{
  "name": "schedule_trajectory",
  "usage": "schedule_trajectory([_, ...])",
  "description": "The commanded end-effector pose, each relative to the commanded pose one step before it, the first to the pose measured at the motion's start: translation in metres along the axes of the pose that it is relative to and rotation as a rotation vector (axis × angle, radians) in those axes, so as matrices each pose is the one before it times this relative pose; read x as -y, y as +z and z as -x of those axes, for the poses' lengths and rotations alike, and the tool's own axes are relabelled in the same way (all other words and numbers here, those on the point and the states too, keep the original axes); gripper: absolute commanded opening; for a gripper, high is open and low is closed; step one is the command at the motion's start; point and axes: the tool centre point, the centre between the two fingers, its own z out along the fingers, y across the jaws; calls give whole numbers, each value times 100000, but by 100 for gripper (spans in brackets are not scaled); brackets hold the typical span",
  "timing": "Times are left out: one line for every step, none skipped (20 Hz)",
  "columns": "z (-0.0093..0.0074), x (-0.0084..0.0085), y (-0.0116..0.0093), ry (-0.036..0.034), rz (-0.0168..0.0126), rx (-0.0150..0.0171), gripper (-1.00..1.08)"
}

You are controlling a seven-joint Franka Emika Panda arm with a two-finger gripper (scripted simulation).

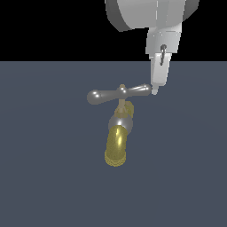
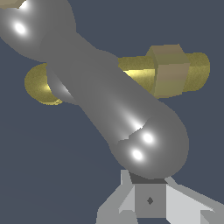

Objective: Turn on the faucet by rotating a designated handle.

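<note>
The faucet (image 1: 116,148) stands on a dark grey floor, its thick yellow-gold spout pointing toward the camera in the exterior view. The silver-grey crossbar handle (image 1: 119,94) sits on top, lying roughly across the view. My gripper (image 1: 155,91) comes down from above, its tip at the handle's bulbous end on the exterior view's right, touching or nearly touching it. In the wrist view the handle (image 2: 109,100) fills the picture, with the spout (image 2: 131,70) behind it. The fingers (image 2: 131,199) show pressed together, holding nothing, right beside the rounded end.
A flat dark grey floor (image 1: 44,177) surrounds the faucet. The arm's white wrist and grey link (image 1: 150,13) hang above the handle's right end in the exterior view.
</note>
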Motion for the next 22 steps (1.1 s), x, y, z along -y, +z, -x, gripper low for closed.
schedule_trajectory([-2686,-765,-63,-3564,383,-552,-100])
schedule_trajectory([-189,-288,8,0,0,0,-100])
schedule_trajectory([-236,-275,-22,-82,53,7,-100])
schedule_trajectory([-187,-287,8,0,0,0,-100])
schedule_trajectory([-221,-277,-14,-57,38,7,-100])
schedule_trajectory([-185,-285,8,0,0,0,-100])
schedule_trajectory([-219,-275,-15,-56,39,9,-100])
schedule_trajectory([-183,-283,7,0,0,0,-100])
schedule_trajectory([-231,-268,-26,-78,57,16,-100])
schedule_trajectory([-180,-282,7,0,0,0,-100])
schedule_trajectory([0,0,0,0,0,0,-100])
schedule_trajectory([2664,322,78,3739,-315,945,-100])
schedule_trajectory([-779,-88,-10,-258,24,-65,-100])
schedule_trajectory([-771,-88,-10,-250,23,-62,-100])
schedule_trajectory([-771,-87,-10,-258,24,-65,-100])
schedule_trajectory([-762,-87,-10,-250,23,-62,-100])
schedule_trajectory([-757,-87,-10,-250,23,-62,-100])
schedule_trajectory([-751,-86,-10,-250,23,-62,-100])
schedule_trajectory([-741,-87,-10,-241,22,-60,-100])
schedule_trajectory([-735,-86,-10,-241,23,-59,-100])
schedule_trajectory([-729,-86,-10,-241,23,-59,-100])
schedule_trajectory([-722,-85,-10,-241,23,-59,-100])
